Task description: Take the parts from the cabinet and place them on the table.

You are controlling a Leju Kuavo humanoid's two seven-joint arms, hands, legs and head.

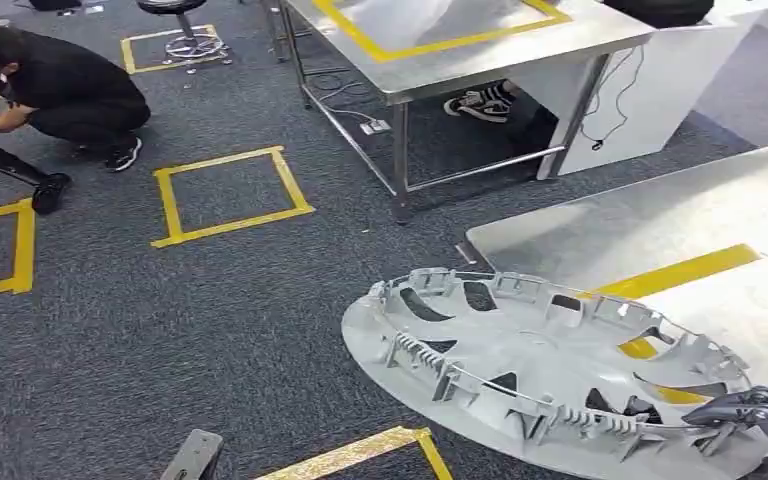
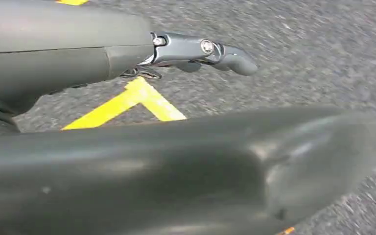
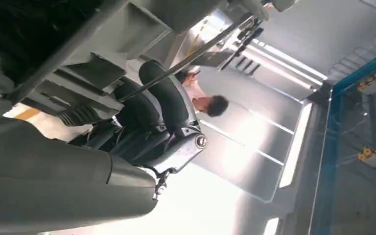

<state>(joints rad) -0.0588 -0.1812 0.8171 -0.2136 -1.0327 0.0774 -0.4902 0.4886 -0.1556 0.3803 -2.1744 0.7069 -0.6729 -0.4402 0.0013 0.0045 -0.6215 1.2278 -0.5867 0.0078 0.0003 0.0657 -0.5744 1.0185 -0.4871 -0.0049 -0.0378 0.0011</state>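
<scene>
1. One grey wheel cover (image 1: 550, 365) fills the lower right of my head view, tilted, its ribbed inner face up, overhanging the steel table (image 1: 660, 215) edge.
2. My right hand (image 1: 760, 420) grips its rim at bottom right (fingers (image 3: 159, 98) curled round the rim in the wrist view).
3. My left hand (image 2: 196, 49) holds nothing above grey carpet (image 1: 110, 330), fingers extended.
4. A person (image 1: 55, 85) crouches upper left.
</scene>
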